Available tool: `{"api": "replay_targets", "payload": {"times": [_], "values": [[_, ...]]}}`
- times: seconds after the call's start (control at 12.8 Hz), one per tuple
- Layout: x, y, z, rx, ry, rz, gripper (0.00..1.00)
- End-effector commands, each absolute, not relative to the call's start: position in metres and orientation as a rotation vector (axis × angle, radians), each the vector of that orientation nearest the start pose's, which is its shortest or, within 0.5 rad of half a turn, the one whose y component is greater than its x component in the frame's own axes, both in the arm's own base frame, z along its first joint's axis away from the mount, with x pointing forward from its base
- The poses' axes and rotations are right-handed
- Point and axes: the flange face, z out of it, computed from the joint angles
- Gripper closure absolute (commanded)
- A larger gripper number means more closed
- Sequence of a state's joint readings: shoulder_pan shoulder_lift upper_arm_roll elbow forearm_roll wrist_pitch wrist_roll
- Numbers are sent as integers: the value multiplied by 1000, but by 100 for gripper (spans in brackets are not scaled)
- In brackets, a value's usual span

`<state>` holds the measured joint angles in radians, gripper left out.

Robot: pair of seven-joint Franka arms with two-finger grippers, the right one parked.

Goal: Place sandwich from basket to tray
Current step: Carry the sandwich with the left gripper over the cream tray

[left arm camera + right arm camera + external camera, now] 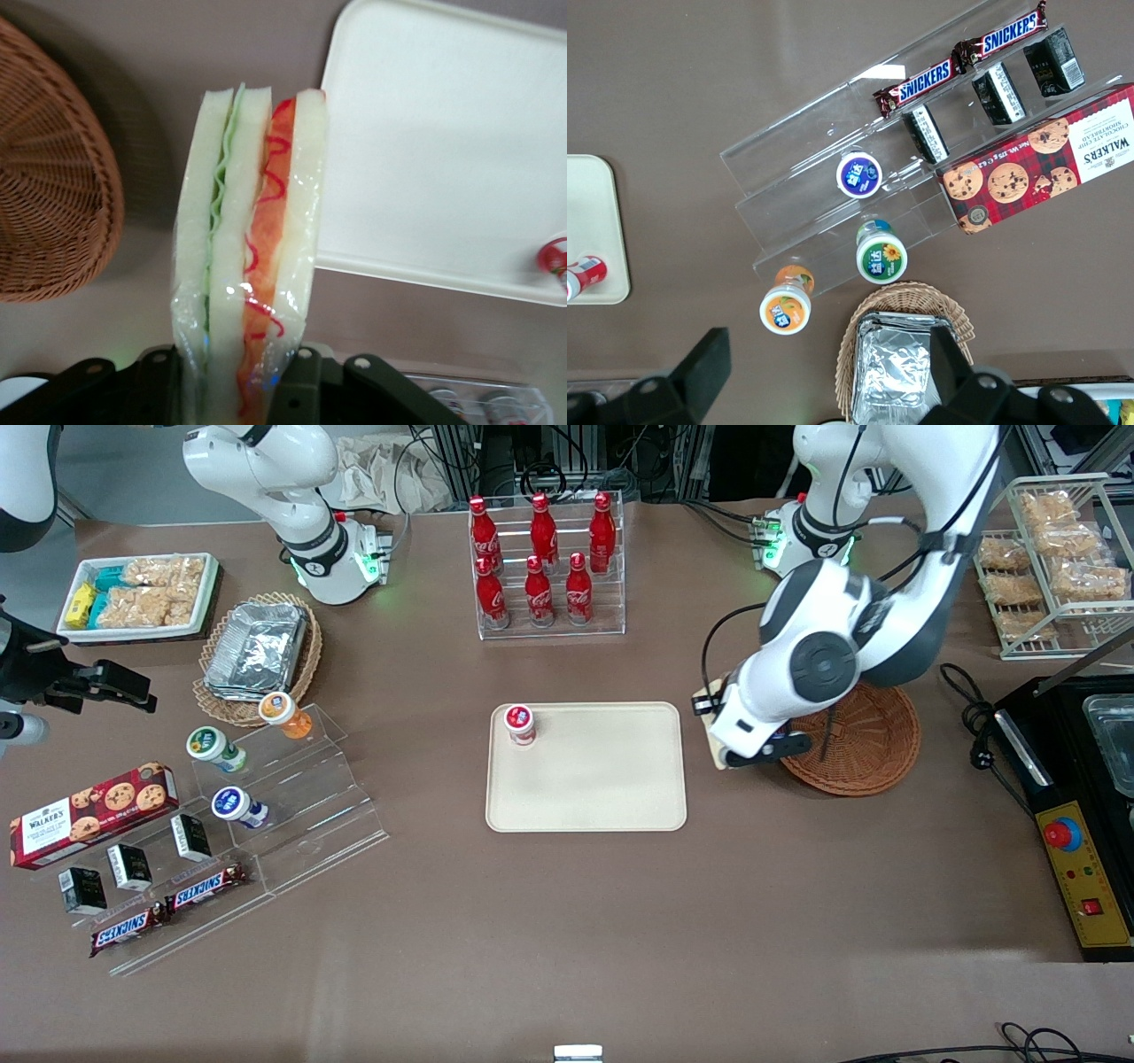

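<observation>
The sandwich (252, 248), a wrapped wedge of white bread with green and orange-red layers, stands between the fingers (306, 385) of my left gripper (235, 382), which is shut on it. It hangs over bare table between the round reddish-brown basket (53, 177) and the beige tray (443, 150). In the front view the gripper (740, 755) sits just beside the basket (864, 748), on its tray side. Only a pale edge of the sandwich (708, 693) shows past the hand. The tray (589, 779) lies toward the table's middle.
A red-capped cup (519, 724) stands in the tray's corner nearest the bottle rack (545, 567). A wire rack of snack bags (1054, 558) and a black control box (1076, 815) stand at the working arm's end. Acrylic steps with snacks (266, 797) lie toward the parked arm's end.
</observation>
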<state>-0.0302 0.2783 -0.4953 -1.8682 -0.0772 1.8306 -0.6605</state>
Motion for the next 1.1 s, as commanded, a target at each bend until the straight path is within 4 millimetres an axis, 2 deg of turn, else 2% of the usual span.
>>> {"api": "replay_targets", "payload": {"times": [0.0, 0.24, 0.55, 0.86, 1.02], "values": [[511, -316, 334, -3077, -134, 553, 62], [508, -334, 305, -3063, -65, 571, 62], [513, -352, 277, -3078, -32, 594, 62], [514, -361, 245, -3068, 2, 603, 62], [518, -362, 237, -3078, -2, 611, 62]]}}
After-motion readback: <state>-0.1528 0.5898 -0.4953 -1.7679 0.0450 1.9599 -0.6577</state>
